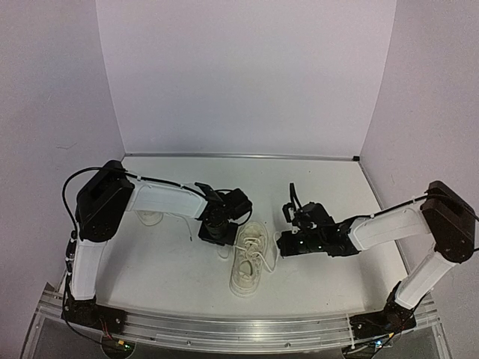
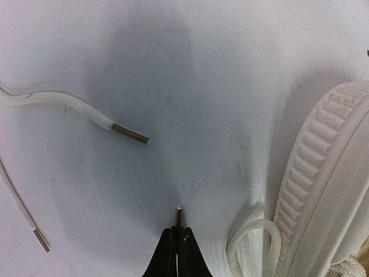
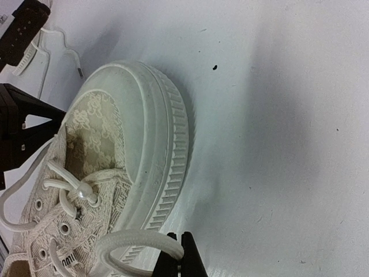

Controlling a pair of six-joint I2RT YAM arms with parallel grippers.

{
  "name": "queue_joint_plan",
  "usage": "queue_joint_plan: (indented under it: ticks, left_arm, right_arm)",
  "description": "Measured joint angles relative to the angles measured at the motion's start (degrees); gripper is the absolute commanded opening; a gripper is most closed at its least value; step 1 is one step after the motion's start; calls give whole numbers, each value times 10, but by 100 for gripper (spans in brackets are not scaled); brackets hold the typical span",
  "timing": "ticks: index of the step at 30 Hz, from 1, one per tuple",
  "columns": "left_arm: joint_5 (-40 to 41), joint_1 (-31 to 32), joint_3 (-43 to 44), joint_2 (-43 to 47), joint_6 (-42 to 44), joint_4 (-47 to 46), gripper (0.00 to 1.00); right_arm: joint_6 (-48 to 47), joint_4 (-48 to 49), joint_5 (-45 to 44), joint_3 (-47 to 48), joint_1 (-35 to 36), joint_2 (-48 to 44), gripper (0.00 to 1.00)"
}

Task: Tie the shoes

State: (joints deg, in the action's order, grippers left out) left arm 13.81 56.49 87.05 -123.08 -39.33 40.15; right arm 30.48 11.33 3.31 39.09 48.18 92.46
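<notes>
One cream sneaker point(image 1: 248, 258) lies mid-table, toe pointing away from the arms, its laces loose. My left gripper point(image 1: 217, 233) is at the toe's left side. In the left wrist view it point(image 2: 178, 232) is shut on a lace tip point(image 2: 179, 216), whose metal end sticks out past the fingers, with the ribbed sole point(image 2: 323, 184) to the right. My right gripper point(image 1: 281, 243) is at the shoe's right side. In the right wrist view it point(image 3: 180, 245) is shut on a white lace loop point(image 3: 127, 239) beside the toe cap point(image 3: 144, 115). The second shoe is mostly hidden; something white point(image 1: 150, 218) shows under the left arm.
Two other loose lace ends with metal tips point(image 2: 130, 134) point(image 2: 40, 239) lie on the white table left of the left gripper. A slack lace loop point(image 2: 253, 242) rests against the sole. White walls enclose the table at back and sides.
</notes>
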Motion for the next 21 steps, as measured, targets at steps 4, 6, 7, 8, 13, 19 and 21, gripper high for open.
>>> queue_joint_plan:
  ticks: [4,6,7,8,13,19,21]
  left_arm:
    - [1,0,-21,14,6,-22,0]
    - [0,0,-44,30,8,-41,0]
    - [-1,-1,-59,42,10,-41,0]
    - [-1,-2,-73,54,13,-35,0]
    - [1,-4,-126,146,34,-11,0]
    - [7,-6,-186,362,67,-70,0]
    - [5,-6,-210,424,79,-96,0]
  right_arm:
    - [0,0,6,-1,0,0,0]
    - [0,-1,12,-3,0,-3,0]
    - [0,-3,16,-5,0,-7,0]
    - [-1,-7,19,-6,0,-14,0]
    - [-7,-40,19,-7,0,-93,0]
    - [-30,-104,-2,28,0,-203,0]
    - [-40,-121,-7,49,0,-222,0]
